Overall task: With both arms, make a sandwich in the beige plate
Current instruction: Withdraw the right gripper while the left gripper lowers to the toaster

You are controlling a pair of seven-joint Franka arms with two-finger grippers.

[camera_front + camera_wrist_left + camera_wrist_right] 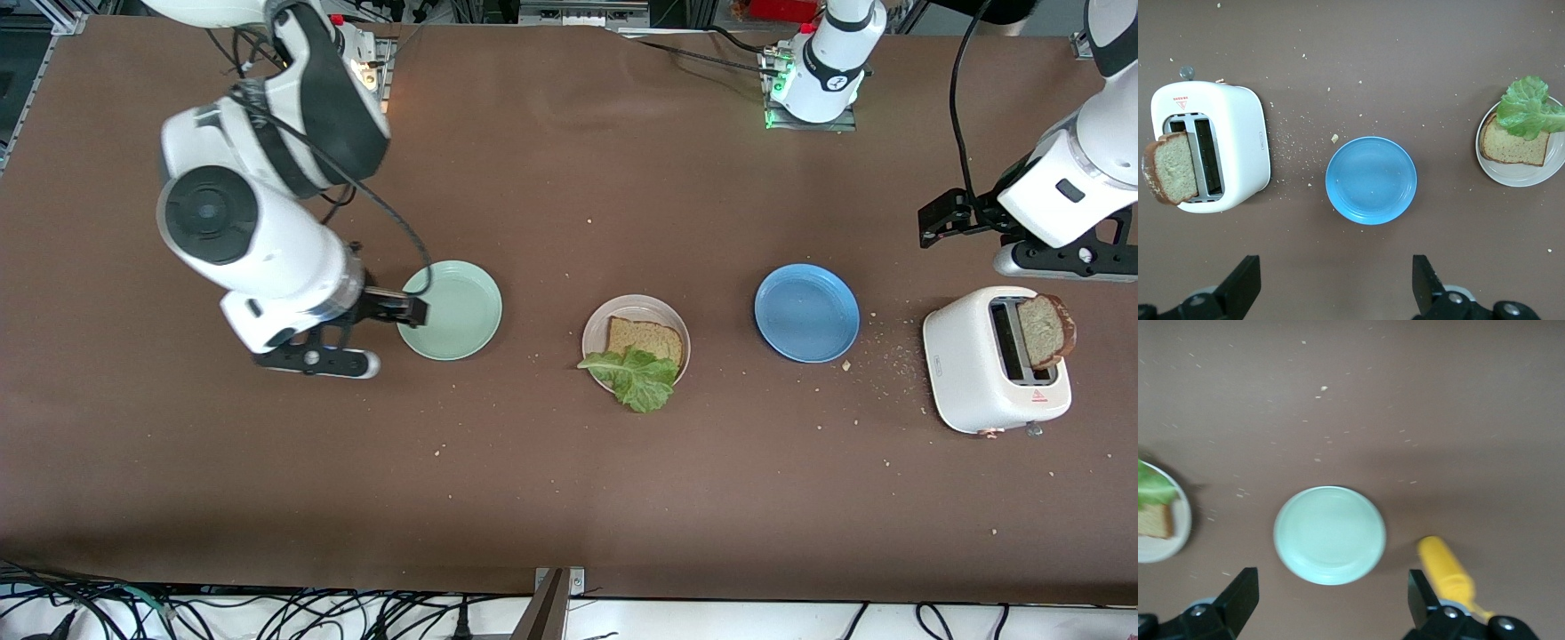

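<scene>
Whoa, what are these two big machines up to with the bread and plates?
They are building a sandwich, and it is half done. The beige plate holds one bread slice with a lettuce leaf on top. A second slice sticks out of the toaster, untouched. Neither arm holds anything: the left pincer hangs open above the table by the toaster, and the right pincer is open over the edge of the green plate. The blue plate holds nothing.

Even bright light, blurred right-wrist view
</scene>
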